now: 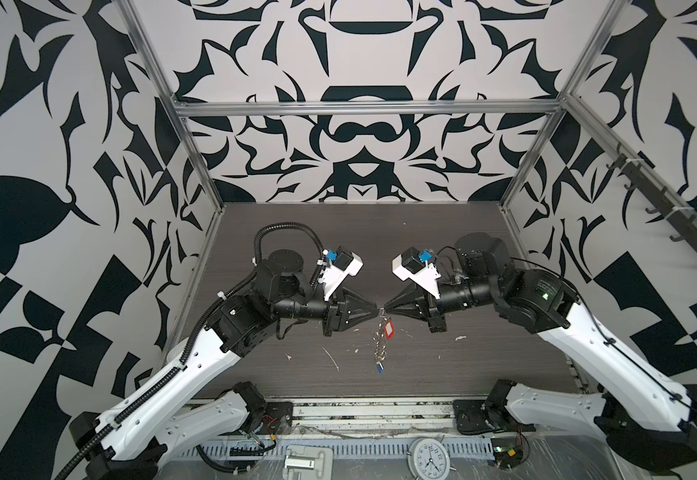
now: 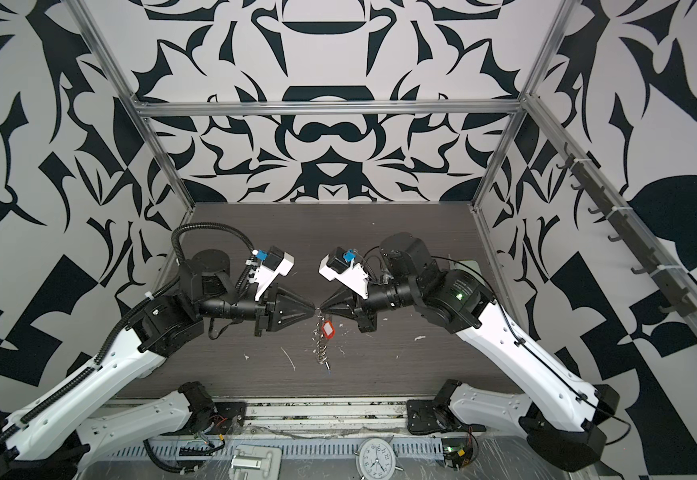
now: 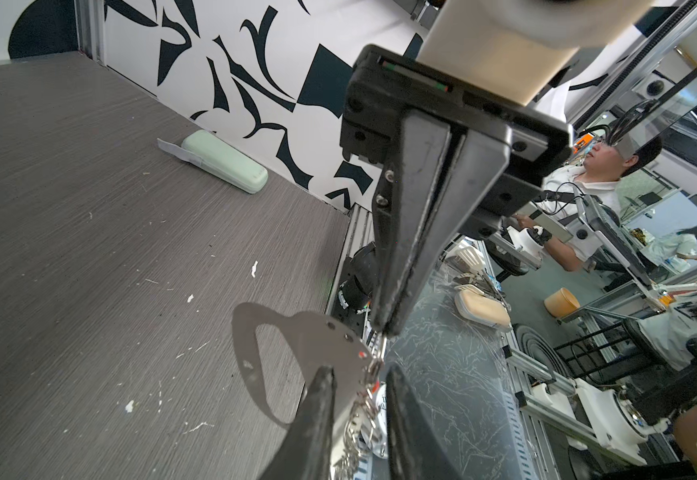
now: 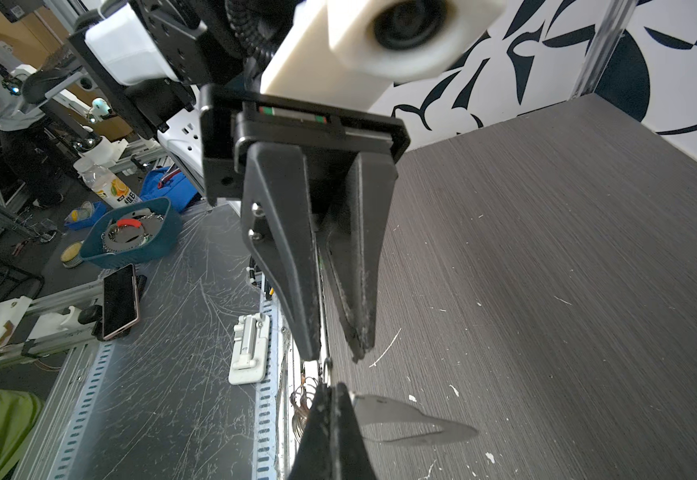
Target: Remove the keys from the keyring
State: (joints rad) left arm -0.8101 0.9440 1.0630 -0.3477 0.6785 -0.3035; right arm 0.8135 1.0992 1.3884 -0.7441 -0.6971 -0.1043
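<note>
Two grippers meet tip to tip above the table (image 1: 463, 365). We find the right gripper (image 1: 385, 308) clamped shut on the flat loop of the keyring (image 3: 322, 336); the left gripper (image 3: 359, 370) stands narrowly parted, straddling the top rings. The chain hangs straight below both tips, long axis vertical. The red-tagged key (image 1: 389, 329) sits just under the right tip, the blue-tagged key (image 1: 379, 367) farthest down.

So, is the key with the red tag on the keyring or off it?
On. In a top view the red-tagged key dangles off the keyring, which hangs from the shut right gripper.
</note>
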